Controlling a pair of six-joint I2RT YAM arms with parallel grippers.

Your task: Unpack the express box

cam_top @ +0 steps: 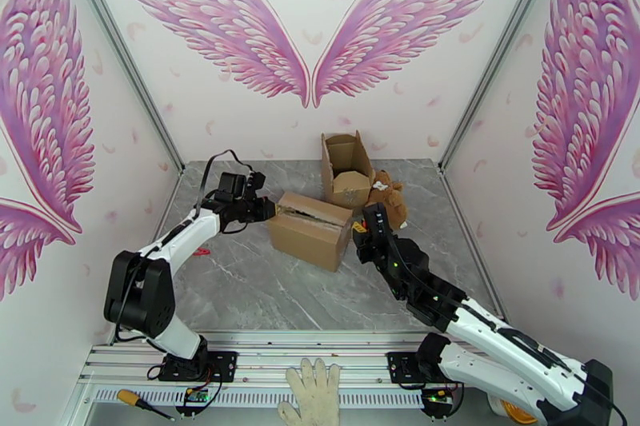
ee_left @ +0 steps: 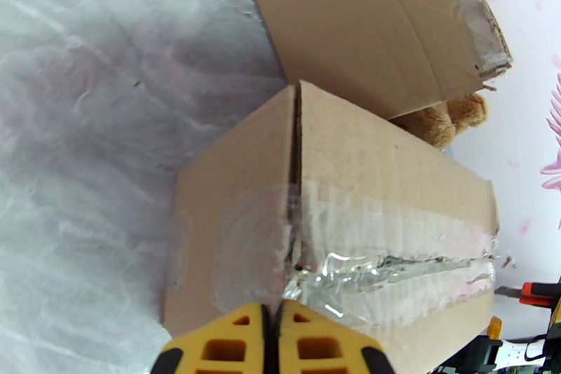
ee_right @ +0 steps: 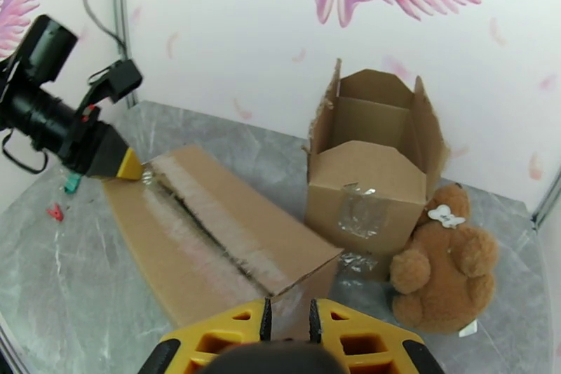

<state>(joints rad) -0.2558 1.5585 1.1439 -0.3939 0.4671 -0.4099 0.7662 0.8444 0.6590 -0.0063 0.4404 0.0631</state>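
Taped box (cam_top: pixel 308 232), left end effector (ee_left: pixel 272 309) closed at seam, right end effector (ee_right: pixel 289 314) opposite, grip unclear

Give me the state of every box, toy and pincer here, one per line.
Taped box: closed, tape slit along the top seam.
Second box: open, flaps up.
Teddy bear: out on the table, beside the second box.
Left pincer: shut, at the taped box's seam end.
Right pincer: narrowly parted at the taped box's corner; grip unclear.
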